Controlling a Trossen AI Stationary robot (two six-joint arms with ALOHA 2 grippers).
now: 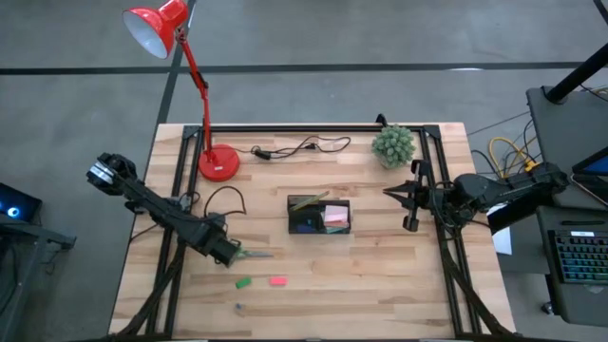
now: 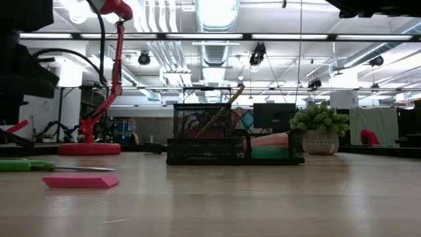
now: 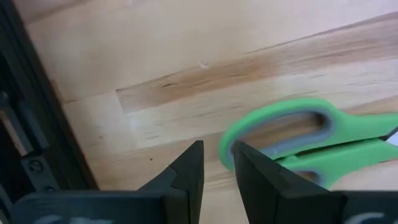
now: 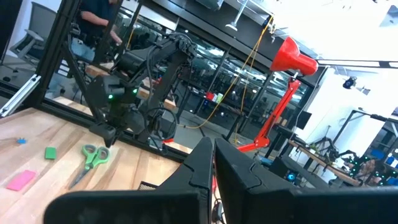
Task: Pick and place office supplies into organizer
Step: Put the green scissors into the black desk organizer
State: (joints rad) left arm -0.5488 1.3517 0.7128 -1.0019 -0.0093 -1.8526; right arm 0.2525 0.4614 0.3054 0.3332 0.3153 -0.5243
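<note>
The green-handled scissors [image 1: 252, 253] lie flat on the table near the left, blades pointing toward the right edge. My left gripper [image 1: 228, 251] hangs just above their handle end [image 3: 292, 134], pointing down, fingers a little apart with nothing between them. The black organizer [image 1: 319, 215] stands mid-table holding a yellow pencil [image 1: 309, 200], a pink pad [image 1: 334, 217] and a teal pad [image 1: 306, 226]. A green piece [image 1: 244, 282], a pink piece [image 1: 277, 280] and a tiny piece [image 1: 238, 307] lie near the front. My right gripper [image 4: 211, 155] waits shut, raised at the right.
A red lamp [image 1: 218, 163] stands at the back left, with a black cable [image 1: 294, 147] beside it and a potted plant [image 1: 393, 144] at the back right. A black frame rail [image 1: 176, 237] runs along the table's left side near my left arm.
</note>
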